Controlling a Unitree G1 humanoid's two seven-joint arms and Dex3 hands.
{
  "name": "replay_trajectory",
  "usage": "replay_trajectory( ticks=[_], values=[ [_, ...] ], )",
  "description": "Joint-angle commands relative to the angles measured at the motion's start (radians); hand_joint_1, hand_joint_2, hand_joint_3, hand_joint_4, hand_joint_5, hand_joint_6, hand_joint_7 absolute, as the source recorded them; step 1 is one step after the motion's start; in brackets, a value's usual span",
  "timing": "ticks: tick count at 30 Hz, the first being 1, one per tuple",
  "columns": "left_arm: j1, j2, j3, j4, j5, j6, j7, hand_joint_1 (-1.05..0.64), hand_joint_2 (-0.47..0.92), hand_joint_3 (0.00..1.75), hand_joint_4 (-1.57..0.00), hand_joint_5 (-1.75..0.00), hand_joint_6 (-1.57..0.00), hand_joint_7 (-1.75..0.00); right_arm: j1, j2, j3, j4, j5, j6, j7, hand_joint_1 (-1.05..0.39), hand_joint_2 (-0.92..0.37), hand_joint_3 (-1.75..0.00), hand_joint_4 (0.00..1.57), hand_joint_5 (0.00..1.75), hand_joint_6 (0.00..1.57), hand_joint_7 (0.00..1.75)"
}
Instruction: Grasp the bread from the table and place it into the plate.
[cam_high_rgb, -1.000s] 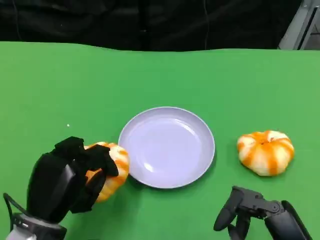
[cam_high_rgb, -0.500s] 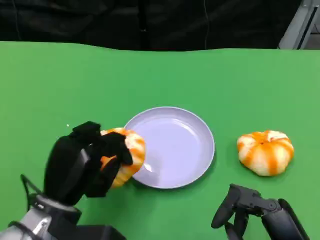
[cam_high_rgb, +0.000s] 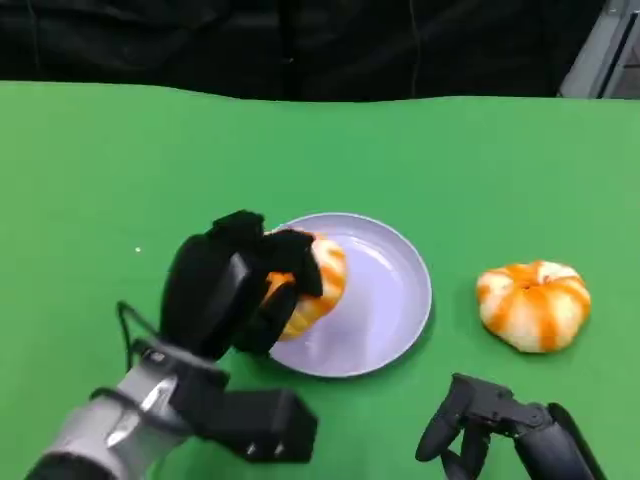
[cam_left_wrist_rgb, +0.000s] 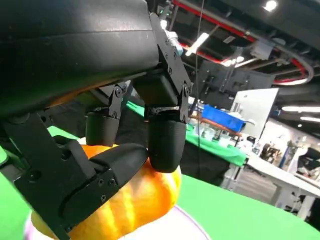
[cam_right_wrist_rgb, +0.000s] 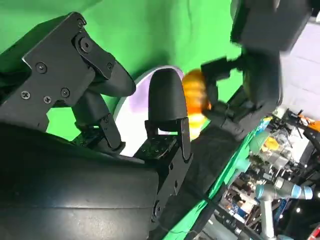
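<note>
My left hand (cam_high_rgb: 232, 285) grips an orange-and-white striped bread roll (cam_high_rgb: 309, 288) and holds it over the left part of the lavender plate (cam_high_rgb: 390, 290). In the left wrist view the black fingers (cam_left_wrist_rgb: 165, 142) wrap over the top of the bread roll (cam_left_wrist_rgb: 135, 200), with the plate rim just under it. A second striped bread roll (cam_high_rgb: 532, 303) lies on the green table to the right of the plate. My right hand (cam_high_rgb: 490, 420) hovers low near the front edge, fingers apart and holding nothing. The right wrist view shows the plate (cam_right_wrist_rgb: 132, 107), the held roll (cam_right_wrist_rgb: 196, 97) and my left hand (cam_right_wrist_rgb: 260, 65) beyond my own fingers.
The green table (cam_high_rgb: 150, 170) stretches wide around the plate, with open room at the back and left. A black curtain (cam_high_rgb: 300, 45) hangs behind the far edge. The left wrist view shows other green tables and a blue bin (cam_left_wrist_rgb: 225, 117) in the room behind.
My left hand has lifted the bread roll from the table left of the plate and carried it right and away from me, over the plate. The right hand has hardly moved.
</note>
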Motion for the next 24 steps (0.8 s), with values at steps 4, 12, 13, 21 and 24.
replay_trajectory(
  ticks=[4,12,13,21,24],
  values=[
    [-0.083,-0.054,-0.019,0.085,-0.05,0.074,-0.139,-0.16,0.39,1.18,-0.78,-1.48,-0.7,-1.16,-0.004,-0.002,0.0,0.011,-0.001,-0.013,-0.022,0.0,-0.33,-1.35,0.81,1.73,0.76,1.32],
    [-0.044,-0.03,-0.065,-0.059,-0.069,0.239,-0.501,-0.62,0.92,0.27,-0.01,-0.13,-0.07,-0.01,-0.002,0.002,0.011,0.006,0.002,0.0,-0.014,-0.03,-0.32,-1.38,0.79,1.74,0.76,1.33],
    [-0.036,-0.026,-0.066,-0.076,-0.074,0.253,-0.535,-0.65,0.92,0.29,0.0,-0.06,-0.05,-0.01,-0.002,0.002,0.012,0.007,0.004,0.001,-0.013,-0.04,-0.31,-1.38,0.79,1.74,0.76,1.33],
    [0.014,0.022,-0.075,-0.206,-0.084,0.344,-0.725,-0.78,0.92,0.53,0.0,0.0,-0.02,-0.01,0.005,0.004,0.017,-0.012,0.008,0.027,-0.003,-0.04,-0.32,-1.36,0.77,1.75,0.74,1.35],
    [0.035,0.05,-0.062,-0.271,-0.096,0.348,-0.756,-0.78,0.92,0.54,0.0,0.0,-0.02,-0.01,0.003,0.001,0.019,-0.011,0.001,0.019,-0.006,-0.03,-0.32,-1.37,0.78,1.75,0.75,1.35]
  ],
)
